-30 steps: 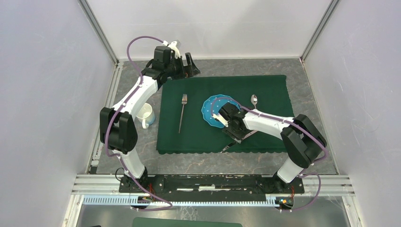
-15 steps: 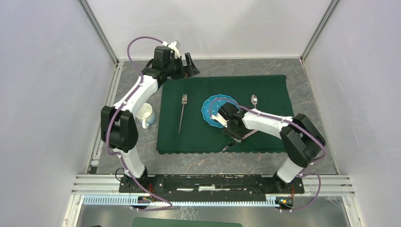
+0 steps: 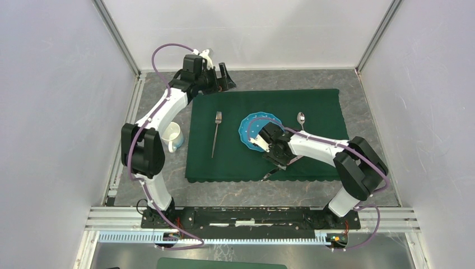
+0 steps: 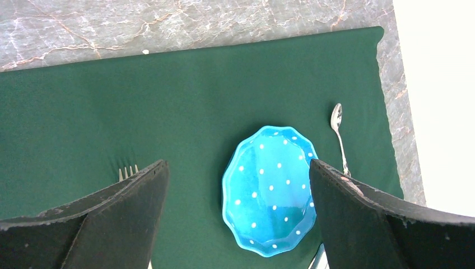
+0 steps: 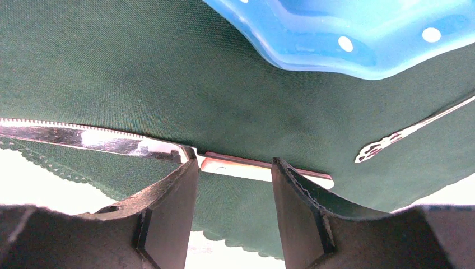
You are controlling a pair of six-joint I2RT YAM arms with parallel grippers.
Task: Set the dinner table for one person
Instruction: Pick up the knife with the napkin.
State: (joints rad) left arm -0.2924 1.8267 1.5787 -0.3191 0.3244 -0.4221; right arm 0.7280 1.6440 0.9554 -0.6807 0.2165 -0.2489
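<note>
Under all the things, the dinner table (image 3: 358,89) lies grey, with a green cloth (image 3: 235,151) on its middle. Since one second ago almost nothing moved: the right gripper (image 5: 235,168) holds its fingers half apart over the knife (image 5: 252,169) near the blue plate (image 3: 249,126), and its arm hides part of the plate. The left gripper (image 4: 238,168) is wide open above the far edge of the cloth.

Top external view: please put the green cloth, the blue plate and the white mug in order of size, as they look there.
1. Green cloth, by far the largest.
2. Blue plate, clearly second, although the right arm covers part of it.
3. White mug, the smallest.
</note>
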